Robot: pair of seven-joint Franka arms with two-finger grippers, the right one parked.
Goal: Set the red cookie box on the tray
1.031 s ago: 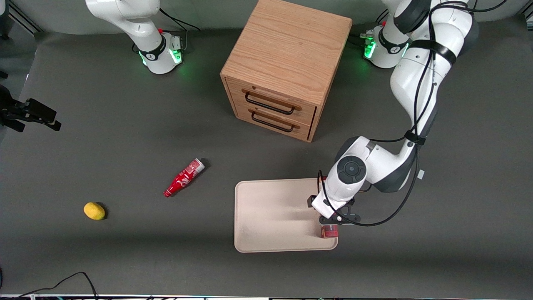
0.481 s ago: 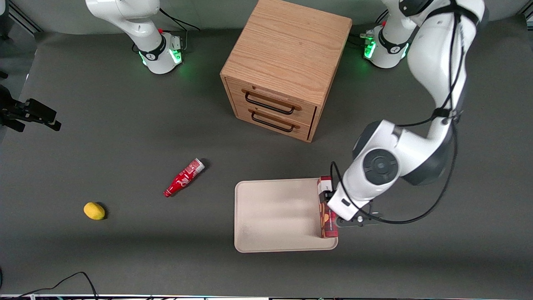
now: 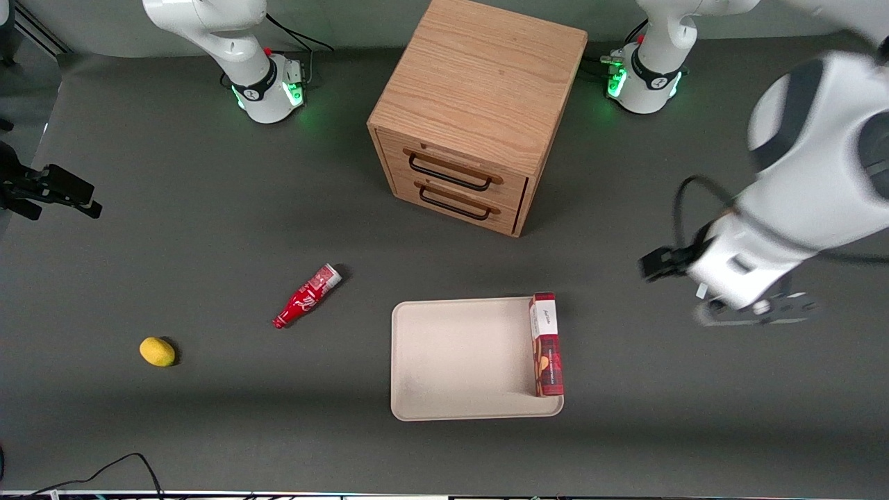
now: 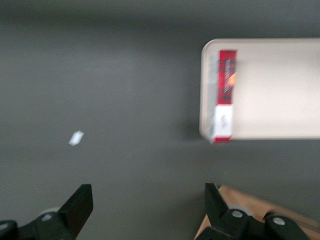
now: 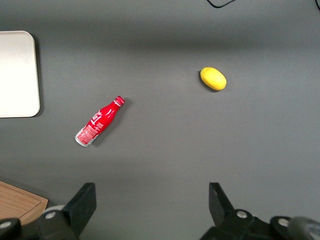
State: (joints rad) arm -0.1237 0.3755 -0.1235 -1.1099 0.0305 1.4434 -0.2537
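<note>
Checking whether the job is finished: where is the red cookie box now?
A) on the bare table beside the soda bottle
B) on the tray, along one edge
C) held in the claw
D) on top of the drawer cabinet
B: the red cookie box lies on the tray along its edge, and the open claw is empty, off the tray.

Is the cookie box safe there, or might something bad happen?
Probably safe, with two small worries. The red cookie box stands on its narrow side along the tray's edge nearest the working arm, so a nudge might tip it off. The open gripper hangs above bare table beside the tray; swinging low, it might clip the box.
</note>
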